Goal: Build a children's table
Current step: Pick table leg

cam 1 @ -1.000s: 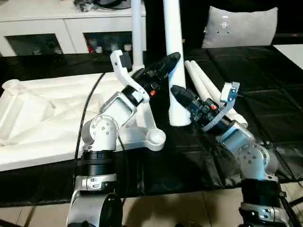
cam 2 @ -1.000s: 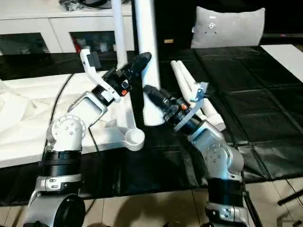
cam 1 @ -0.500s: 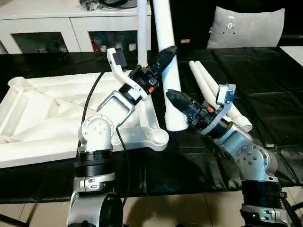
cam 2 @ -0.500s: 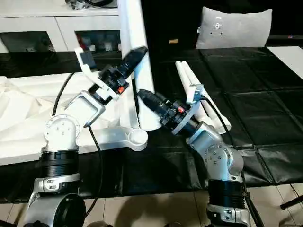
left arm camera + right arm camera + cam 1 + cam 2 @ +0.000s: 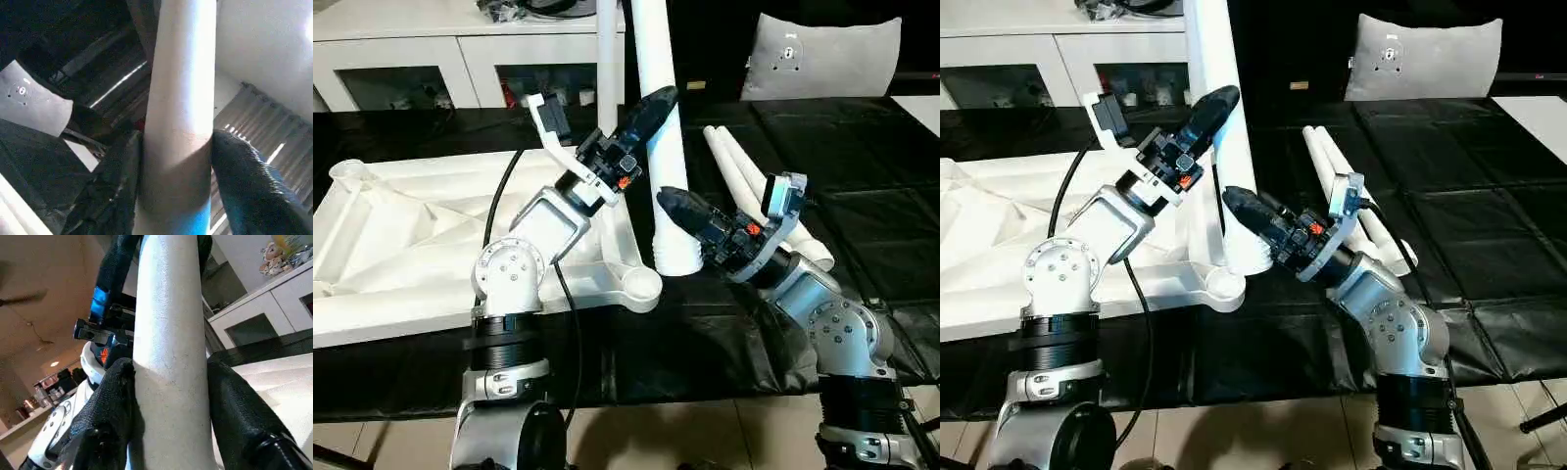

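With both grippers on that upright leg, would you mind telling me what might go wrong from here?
1. The held leg is beside the tabletop, its foot in the air above the black mat, not over the open corner socket; lowering it now would probably miss.
2. The left gripper and right gripper clamp it close together, so uneven pulls might tilt it toward the two loose legs.

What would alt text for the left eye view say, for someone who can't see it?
Two robot grippers, left gripper high and right gripper low, grip an upright white tapered plastic table leg. Beside it lies the upturned white ribbed plastic tabletop on a black mat, with two spare white legs behind.
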Robot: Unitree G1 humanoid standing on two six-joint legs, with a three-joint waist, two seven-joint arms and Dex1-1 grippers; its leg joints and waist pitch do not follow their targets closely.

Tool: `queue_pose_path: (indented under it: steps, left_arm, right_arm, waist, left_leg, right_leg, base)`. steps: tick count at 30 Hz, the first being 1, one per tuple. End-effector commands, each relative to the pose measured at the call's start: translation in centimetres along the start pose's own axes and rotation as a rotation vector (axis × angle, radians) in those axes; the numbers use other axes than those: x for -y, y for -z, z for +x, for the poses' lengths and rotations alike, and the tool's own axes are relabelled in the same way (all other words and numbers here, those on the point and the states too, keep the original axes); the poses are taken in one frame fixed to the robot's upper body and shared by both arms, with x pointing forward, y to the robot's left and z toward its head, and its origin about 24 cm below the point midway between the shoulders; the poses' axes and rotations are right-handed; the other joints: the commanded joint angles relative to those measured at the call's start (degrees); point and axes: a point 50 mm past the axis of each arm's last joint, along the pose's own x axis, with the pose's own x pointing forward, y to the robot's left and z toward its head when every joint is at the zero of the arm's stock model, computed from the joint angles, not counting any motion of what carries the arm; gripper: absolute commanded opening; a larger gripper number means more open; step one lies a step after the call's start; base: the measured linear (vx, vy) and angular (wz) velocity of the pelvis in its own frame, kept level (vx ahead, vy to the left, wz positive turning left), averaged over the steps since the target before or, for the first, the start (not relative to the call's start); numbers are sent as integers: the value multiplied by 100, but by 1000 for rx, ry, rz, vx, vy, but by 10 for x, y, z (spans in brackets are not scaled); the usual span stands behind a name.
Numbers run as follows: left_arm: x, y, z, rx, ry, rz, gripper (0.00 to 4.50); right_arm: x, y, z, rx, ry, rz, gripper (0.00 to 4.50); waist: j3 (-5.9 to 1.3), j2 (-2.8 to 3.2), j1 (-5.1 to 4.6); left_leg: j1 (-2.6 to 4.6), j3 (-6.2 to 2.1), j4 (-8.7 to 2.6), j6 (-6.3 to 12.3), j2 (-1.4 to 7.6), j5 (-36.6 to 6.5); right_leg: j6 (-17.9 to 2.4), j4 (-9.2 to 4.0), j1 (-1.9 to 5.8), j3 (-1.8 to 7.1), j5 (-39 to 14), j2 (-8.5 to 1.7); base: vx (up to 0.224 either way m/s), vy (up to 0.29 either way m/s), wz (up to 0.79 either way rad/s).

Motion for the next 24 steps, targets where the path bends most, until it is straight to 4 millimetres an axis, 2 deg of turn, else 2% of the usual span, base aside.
queue_pose_path:
  steps: [1,7,8,9,10,11,12,14,16,17,19,20,23,24]
  left_arm:
    - [7,3,3,-17,43,0,221]
    - [7,3,3,-17,43,0,221]
    - [7,3,3,-18,42,1,201]
    - [7,3,3,-18,42,1,196]
    - [4,1,3,-13,21,34,195]
    - [2,-2,3,-9,2,64,195]
    - [1,-5,3,-5,-14,86,190]
    - [-2,-12,2,-25,-50,176,185]
    - [-4,-16,0,-78,-91,278,185]
    - [-4,-16,0,-78,-91,278,185]
    - [-7,-17,-1,-139,-140,368,183]
    - [-7,-17,-1,-165,-151,401,183]
    - [-5,-16,0,-195,-145,437,183]
    - [-4,-15,0,-201,-140,443,183]
  right_arm:
    - [-5,1,2,-16,-22,0,188]
    - [-5,1,2,-16,-22,0,188]
    - [-5,1,2,-17,-20,-1,188]
    - [-5,1,2,-17,-20,-1,223]
    - [0,-1,2,-16,18,-18,244]
    - [3,-2,3,-13,45,-24,258]
    - [5,-4,3,-11,58,-29,260]
    - [6,-10,4,-9,78,-88,278]
    - [5,-17,4,-26,102,-176,292]
    - [5,-17,4,-26,102,-176,301]
    - [9,-20,3,-67,168,-257,316]
    - [9,-20,3,-85,168,-274,319]
    - [8,-22,2,-115,156,-308,321]
    - [7,-22,1,-130,149,-299,321]
  waist:
    - [-438,-79,18]
    - [-437,-81,19]
    - [-441,-79,20]
    - [-442,-80,16]
    - [-438,-131,10]
    - [-438,-113,15]
    - [-440,-127,4]
    - [-439,-109,7]
    - [-449,-69,4]
    - [-443,-84,-10]
    - [-447,-70,-5]
    - [-456,-9,3]
    - [-466,-43,0]
    - [-464,-77,-1]
  left_leg:
    - [-55,57,-313,417,14,-161]
    - [-60,57,-313,406,12,-166]
    - [-61,54,-312,400,15,-156]
    - [-56,55,-311,404,16,-158]
    - [-59,59,-316,412,18,-160]
    - [-58,51,-320,409,17,-143]
    - [-55,63,-313,403,14,-131]
    - [-46,54,-321,371,15,-139]
    - [-30,47,-316,333,28,-90]
    - [-34,55,-313,328,20,-85]
    - [-34,51,-313,294,20,-66]
    - [-34,44,-304,278,13,-28]
    - [-45,51,-294,325,5,-51]
    - [-50,51,-297,348,11,-64]
  right_leg:
    - [-684,-464,431,238,-1233,-243]
    - [-675,-465,434,236,-1254,-246]
    - [-680,-461,437,237,-1232,-249]
    - [-687,-459,433,237,-1207,-246]
    - [-673,-466,435,239,-1217,-243]
    - [-650,-461,432,240,-1250,-248]
    - [-630,-460,431,242,-1254,-244]
    - [-577,-464,419,241,-1345,-247]
    - [-548,-429,409,248,-1199,-239]
    - [-557,-427,415,250,-1128,-233]
    - [-589,-419,422,251,-1080,-242]
    - [-617,-394,424,251,-995,-240]
    - [-727,-389,443,248,-824,-235]
    - [-773,-388,449,248,-805,-237]
  base:
    - [0,0,0]
    - [0,0,0]
    - [0,0,0]
    - [0,0,0]
    - [0,0,0]
    - [0,0,0]
    - [0,0,0]
    - [0,0,0]
    - [0,0,0]
    - [0,0,0]
    - [0,0,0]
    - [0,0,0]
    - [0,0,0]
    - [0,0,0]
